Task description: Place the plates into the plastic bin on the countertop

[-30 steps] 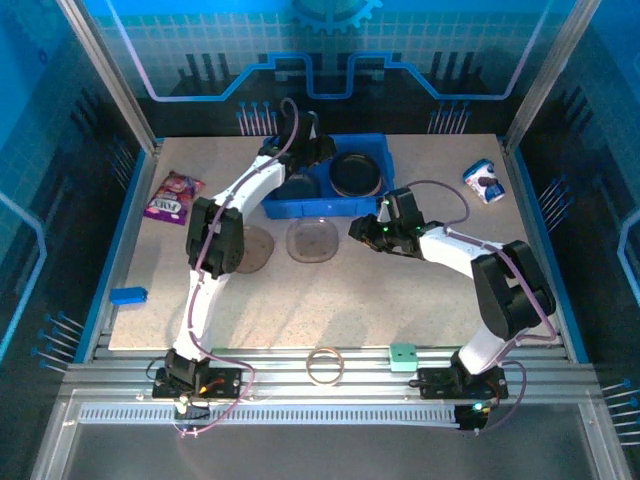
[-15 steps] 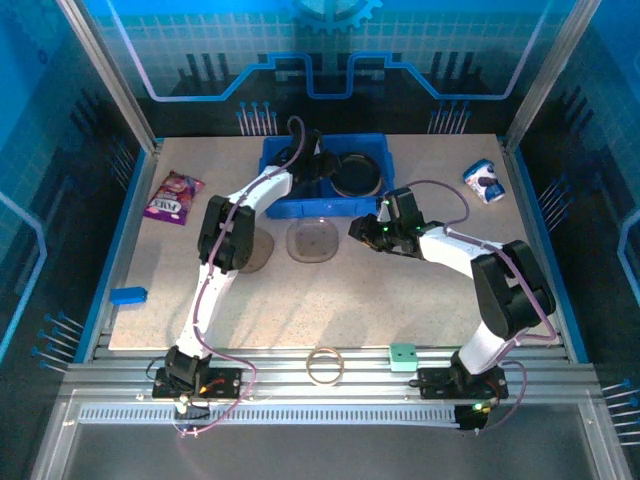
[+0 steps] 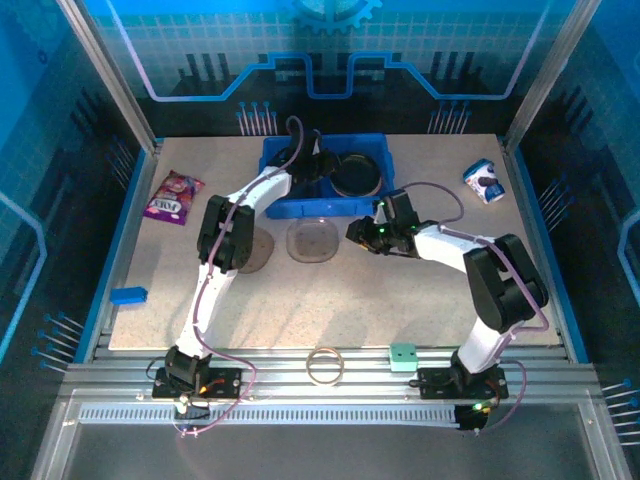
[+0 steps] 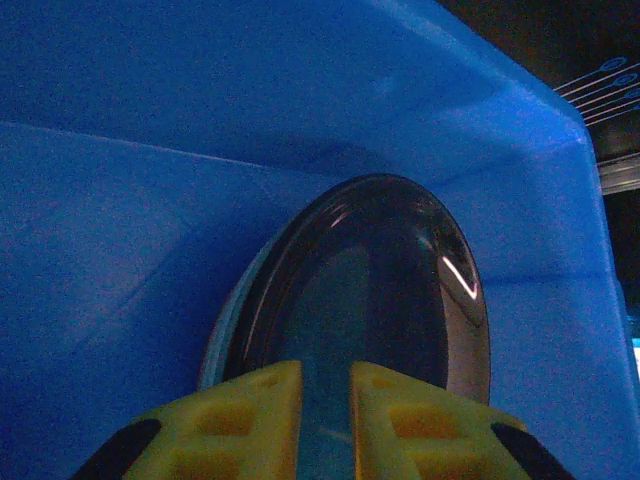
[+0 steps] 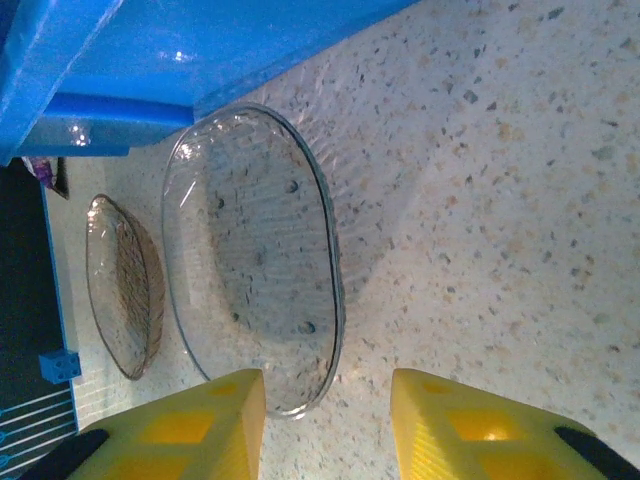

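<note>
Dark plate (image 4: 380, 290) is now inside the bin (image 4: 150, 200), rim clenched by the left end effector (image 4: 326, 378), which has swung in; letting go looks next. Right end effector (image 5: 327, 388), released, has crept toward a clear plate (image 5: 250, 260) just ahead on the worktop (image 5: 500, 200).

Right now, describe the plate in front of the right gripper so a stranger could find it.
Find the blue plastic bin at the far middle of the countertop. Two see-through plates lie on the countertop just before its near wall. Take the clear plate, nearest the right gripper; its neighbour, the smoky plate, is brownish.
</note>
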